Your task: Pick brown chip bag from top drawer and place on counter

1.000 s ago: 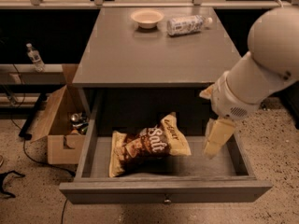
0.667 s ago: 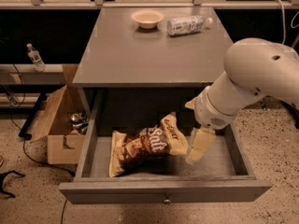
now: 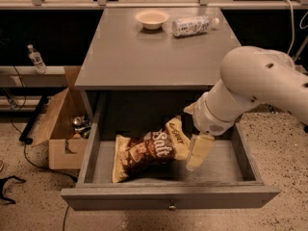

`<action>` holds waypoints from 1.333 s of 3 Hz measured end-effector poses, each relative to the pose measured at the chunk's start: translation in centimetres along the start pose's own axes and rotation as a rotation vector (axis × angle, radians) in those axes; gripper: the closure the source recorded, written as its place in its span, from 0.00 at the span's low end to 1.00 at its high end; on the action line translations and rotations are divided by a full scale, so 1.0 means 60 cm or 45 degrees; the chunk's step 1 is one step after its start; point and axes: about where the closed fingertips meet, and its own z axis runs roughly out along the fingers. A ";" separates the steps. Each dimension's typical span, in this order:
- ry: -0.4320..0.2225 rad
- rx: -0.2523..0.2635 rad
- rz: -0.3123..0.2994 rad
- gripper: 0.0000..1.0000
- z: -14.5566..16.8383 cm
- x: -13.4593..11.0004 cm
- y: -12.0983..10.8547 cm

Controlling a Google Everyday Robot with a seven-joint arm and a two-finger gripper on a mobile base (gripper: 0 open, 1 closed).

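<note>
Dark brown in the middle and pale yellow at both ends, the brown chip bag [image 3: 147,149] lies inside the open top drawer [image 3: 168,195], on its floor, left of centre. Its long axis runs on a slant: one pale end points toward the drawer's front left, and the other rises toward the back right, propped a little higher. The white "Salt" lettering runs across that slant.

The tool [image 3: 196,160] hangs just beside the bag's raised right end, pointing down into the drawer with its tip close above the drawer floor. It sits to the right of the bag, not over it. Whether it touches the bag cannot be told, but it is fully open, and it has no visible hold on anything. The white arm [image 3: 260,83] reaches in from the right, crossing the drawer's right wall.

The drawer is pulled well out of the grey cabinet, and its flat front panel carries a small round knob [image 3: 171,207]. Above it, the grey desk [image 3: 154,57] bears a pale bowl [image 3: 152,18] near its far edge and, just to the right of that, a white-labelled plastic bottle [image 3: 192,25] lying on its side. On the speckled floor to the left stands an open cardboard box [image 3: 55,129], and a small water bottle [image 3: 36,59] stands upright on a ledge further left.
</note>
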 end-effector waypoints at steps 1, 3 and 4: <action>-0.014 0.001 -0.110 0.00 0.053 -0.022 -0.012; -0.022 0.074 -0.199 0.00 0.126 -0.046 -0.043; 0.007 0.082 -0.208 0.00 0.161 -0.046 -0.051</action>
